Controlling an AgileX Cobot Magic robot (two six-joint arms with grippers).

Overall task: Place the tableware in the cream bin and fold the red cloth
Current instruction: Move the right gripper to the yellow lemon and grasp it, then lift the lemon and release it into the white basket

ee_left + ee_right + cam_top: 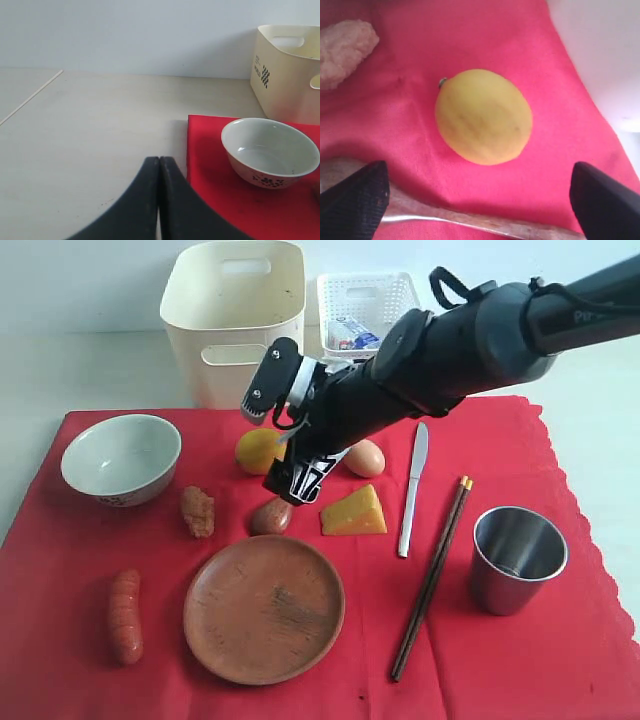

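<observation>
Your right pincer (480, 197) is released, its fingers spread wide and pointing down just above the red cloth (420, 30). The wooden spoon (470, 220) runs its handle across the gap between them; you cannot tell whether the tips touch it. Just past the spoon lies the lemon (482, 117), clear of both fingers.

The right arm comes in from the right side, stretched across the middle, with the forearm sloping down and the wrist bent towards the cloth.

Close by the pincer on the arm's side sit a cheese wedge (354, 512) and an egg (365, 457). Farther that way lie the silver knife (412, 490), the chopsticks (432, 575) and the steel cup (518, 558). The wooden plate (264, 608) lies near the pincer on the camera's side, and the white bowl (120, 458) sits well apart opposite the arm. The cream bin (235, 315) stands beyond the pincer, off the cloth.

Your left pincer (159, 170) is clenched on nothing, over the bare counter (90, 140) just beside the cloth's edge.
</observation>
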